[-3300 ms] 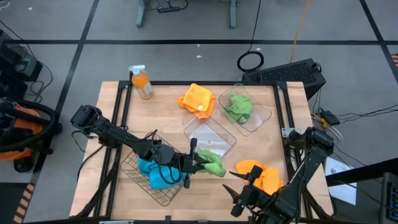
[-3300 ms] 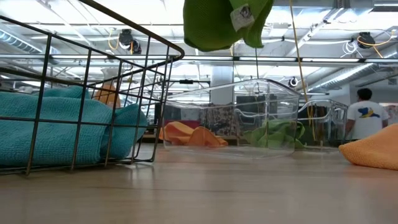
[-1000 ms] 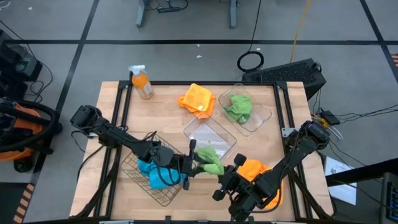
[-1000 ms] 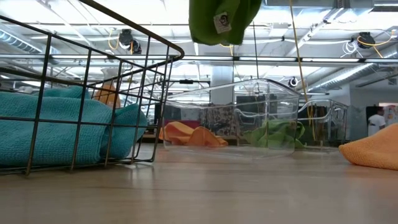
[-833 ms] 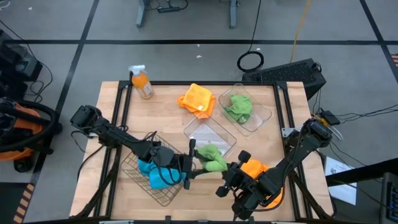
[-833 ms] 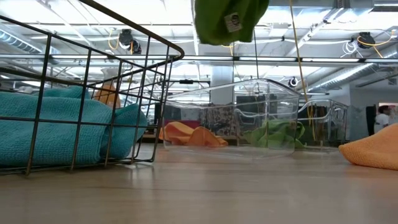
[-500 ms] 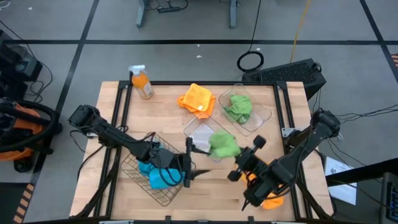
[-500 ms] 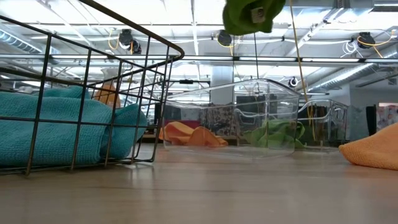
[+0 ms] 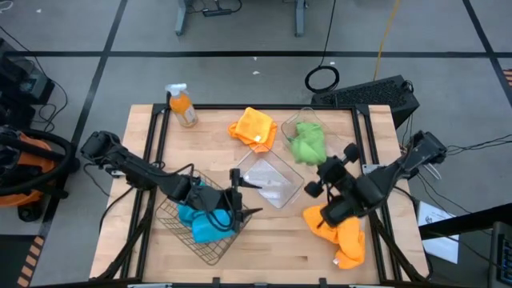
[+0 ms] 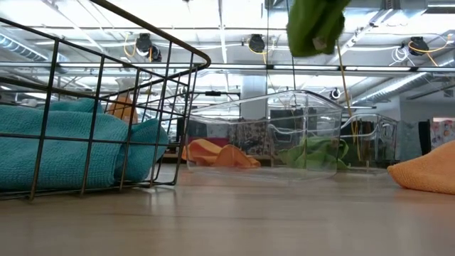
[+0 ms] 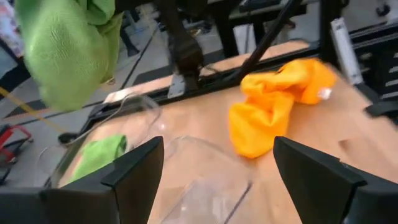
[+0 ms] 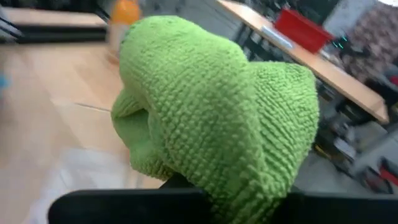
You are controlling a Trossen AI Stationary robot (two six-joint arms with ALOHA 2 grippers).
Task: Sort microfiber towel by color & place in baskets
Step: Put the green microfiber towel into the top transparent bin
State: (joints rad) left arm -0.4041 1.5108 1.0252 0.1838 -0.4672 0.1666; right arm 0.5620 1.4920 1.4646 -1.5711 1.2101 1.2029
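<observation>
Green towel (image 9: 307, 147) is clamped in my right gripper (image 9: 320, 160), up over the clear tub (image 9: 340, 147) near the worktop's far right corner. My left gripper (image 9: 238, 200) hangs wide open and empty beside the wire basket (image 9: 172, 214).

Green towel (image 9: 310, 147) passed left-to-right gripper (image 9: 318, 166), now over far tub (image 9: 340, 148).

Green towel (image 12: 217, 118): looped, nubby cloth, matt. Wire basket (image 10: 99, 107): dark metal rod. Tub (image 10: 284, 135): clear glossy plastic. Counter (image 9: 216, 136): smooth pale wood.
</observation>
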